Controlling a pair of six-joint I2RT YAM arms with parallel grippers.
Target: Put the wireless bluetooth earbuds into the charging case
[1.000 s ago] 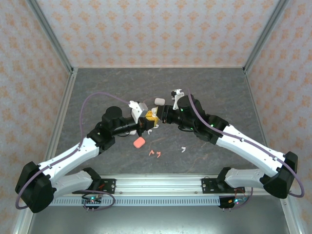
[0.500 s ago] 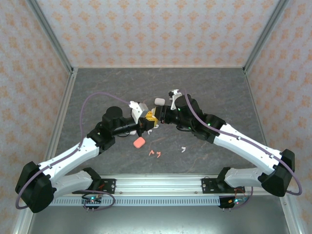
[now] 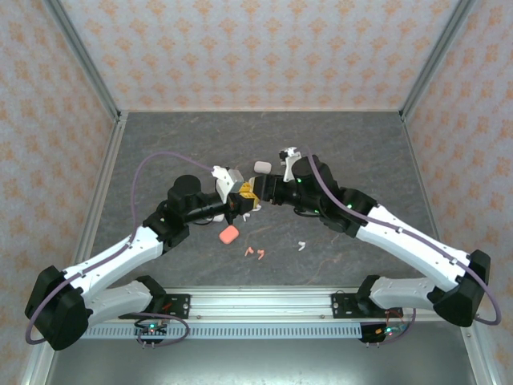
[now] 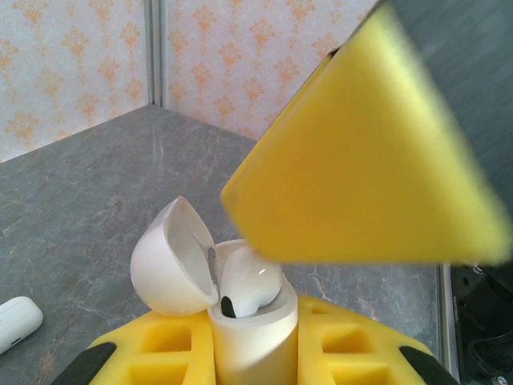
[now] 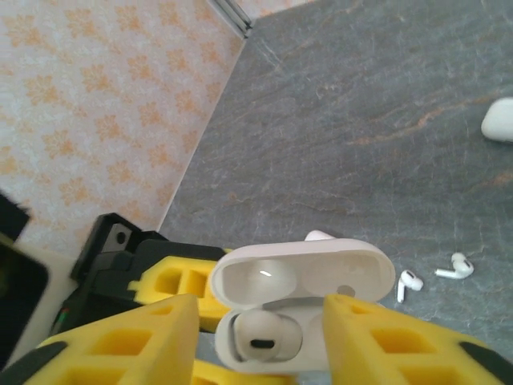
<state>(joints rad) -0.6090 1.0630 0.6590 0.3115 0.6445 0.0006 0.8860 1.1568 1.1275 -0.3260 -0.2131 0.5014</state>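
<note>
Three cases up! A hinged-open white plastic charging case (image 4: 252, 337) hangs high above mid-worktop, pinched by the left gripper (image 3: 240, 200), one white earbud (image 4: 252, 279) seated inside. A closed white pebble-shaped case (image 3: 260, 166) lies behind it and a salmon-pink case (image 3: 229, 233) in front. The right gripper (image 5: 260, 301) is spread, straddling the lid; contact unclear. Two loose white earbuds (image 5: 409, 281) lie beside it, and two salmon-pink earbuds (image 3: 255, 253) sit toward the grey worktop's (image 3: 160, 144) near edge.

A robotics lab cell: patterned panel walls (image 3: 256, 48), aluminium posts (image 3: 84, 58), arms (image 3: 401, 241) bolted to a rail (image 3: 256, 303).
</note>
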